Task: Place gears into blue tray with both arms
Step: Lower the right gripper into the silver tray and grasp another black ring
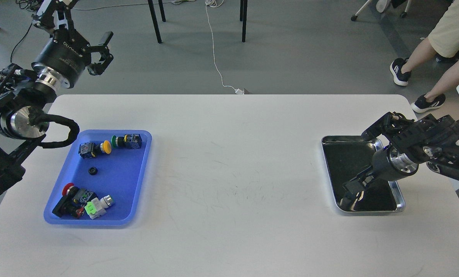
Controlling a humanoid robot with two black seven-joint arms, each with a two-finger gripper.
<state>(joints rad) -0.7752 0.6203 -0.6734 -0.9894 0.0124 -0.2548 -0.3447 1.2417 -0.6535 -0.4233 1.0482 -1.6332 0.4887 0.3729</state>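
Smooth white table (229, 161), glossy blue tray (146, 154)

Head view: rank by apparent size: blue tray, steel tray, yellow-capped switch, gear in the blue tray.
1. blue tray
2. steel tray, partly hidden by the right arm, so its rank is less sure
3. yellow-capped switch
4. gear

Gear (94, 171) in tray (137, 181) at left, steel tray (331, 173) far right, well apart

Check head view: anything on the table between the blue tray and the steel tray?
Nothing. Head view shows only bare white table between the blue tray and the steel tray.
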